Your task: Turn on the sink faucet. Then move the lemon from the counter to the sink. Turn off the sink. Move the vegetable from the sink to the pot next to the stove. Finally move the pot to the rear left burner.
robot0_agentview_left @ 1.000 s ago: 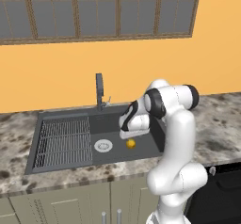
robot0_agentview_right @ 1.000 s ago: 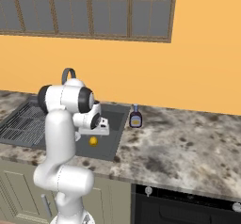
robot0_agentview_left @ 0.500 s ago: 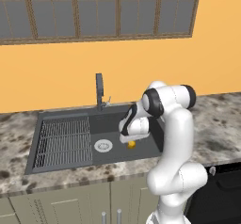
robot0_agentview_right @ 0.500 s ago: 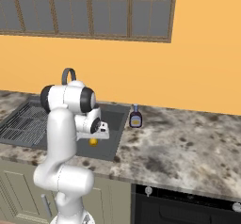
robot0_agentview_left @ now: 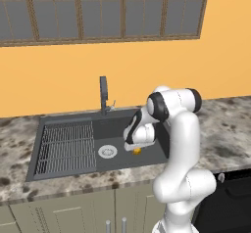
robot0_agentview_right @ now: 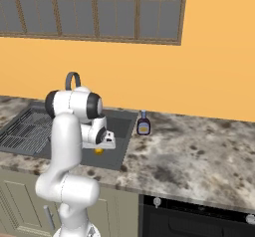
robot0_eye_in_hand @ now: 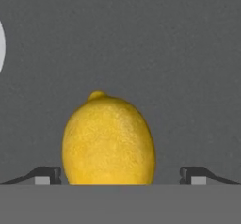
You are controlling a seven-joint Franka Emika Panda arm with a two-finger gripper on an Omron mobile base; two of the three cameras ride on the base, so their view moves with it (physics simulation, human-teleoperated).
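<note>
The gripper (robot0_eye_in_hand: 120,176) hangs low in the sink (robot0_agentview_left: 117,129), fingers (robot0_eye_in_hand: 47,175) spread wide either side of the lemon (robot0_eye_in_hand: 108,140), not touching it. The lemon lies on the basin floor, right of the drain (robot0_agentview_left: 107,151).

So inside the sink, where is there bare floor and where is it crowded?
Bare: the sink floor between faucet and drain. Taken: the left half by the rack. Crowded: right of the drain, where the open gripper straddles the lemon.
</note>
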